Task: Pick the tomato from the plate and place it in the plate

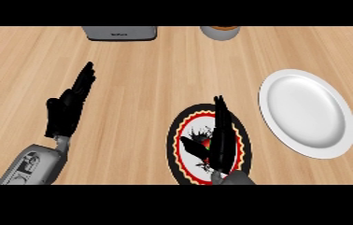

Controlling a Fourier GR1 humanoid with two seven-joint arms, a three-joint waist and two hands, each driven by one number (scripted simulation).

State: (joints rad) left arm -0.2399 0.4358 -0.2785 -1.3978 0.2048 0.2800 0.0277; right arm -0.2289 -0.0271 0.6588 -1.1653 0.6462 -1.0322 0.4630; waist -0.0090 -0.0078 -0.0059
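A patterned plate (178,126) with a black, red and yellow rim lies at the lower middle of the wooden counter. On it a red tomato (194,146) shows just left of my right hand (222,137). That hand stands edge-on over the plate with straight fingers, open, and hides part of the tomato and the plate's middle. A plain white plate (303,112) lies to the right, with nothing on it. My left hand (69,108) rests open at the left, fingers pointing up, away from both plates.
A grey appliance (120,32) stands at the counter's back edge, left of centre. A grey cup or bowl (221,32) with something orange inside sits at the back, right of centre.
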